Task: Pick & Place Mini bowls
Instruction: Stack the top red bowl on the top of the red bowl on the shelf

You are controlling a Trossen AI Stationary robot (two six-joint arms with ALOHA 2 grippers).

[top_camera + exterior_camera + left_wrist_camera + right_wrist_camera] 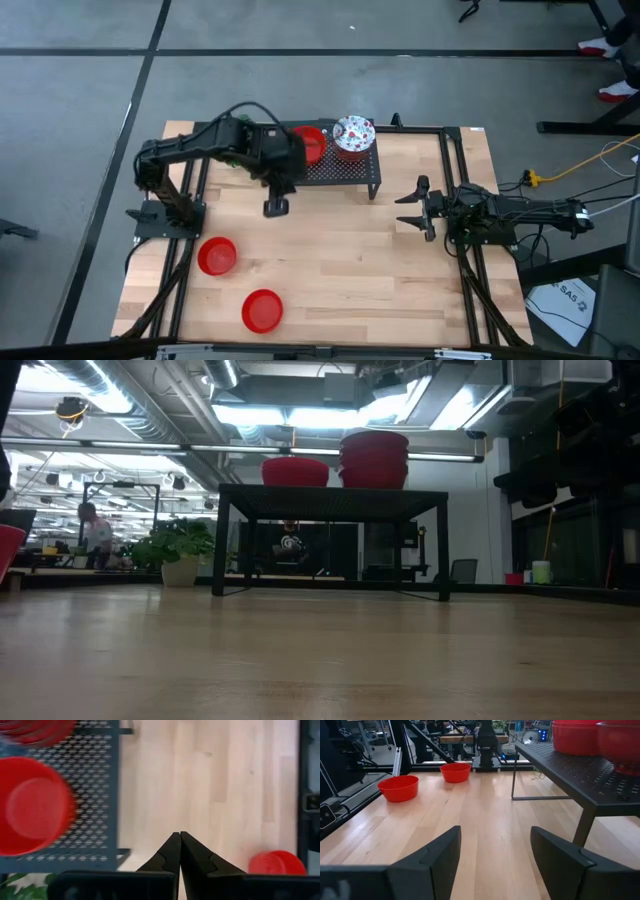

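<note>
Hovering over the table (340, 260) just in front of the black mesh rack (350, 170): left gripper (276, 207), fingers pressed together, holding nothing. Waiting at the table's right side: right gripper (408, 210), fingers spread apart, empty. Sitting on the rack: a single red bowl (308, 143) beside a stack of bowls (353, 135) topped by a speckled one. Lying on the table near the left edge: two red bowls (217, 255) (262, 309).

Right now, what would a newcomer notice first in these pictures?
The black mesh stand at the table's far edge carries a red bowl beside a stack topped by a speckled bowl. Two more red bowls sit on the wood near the left arm, whose left gripper is shut.
</note>
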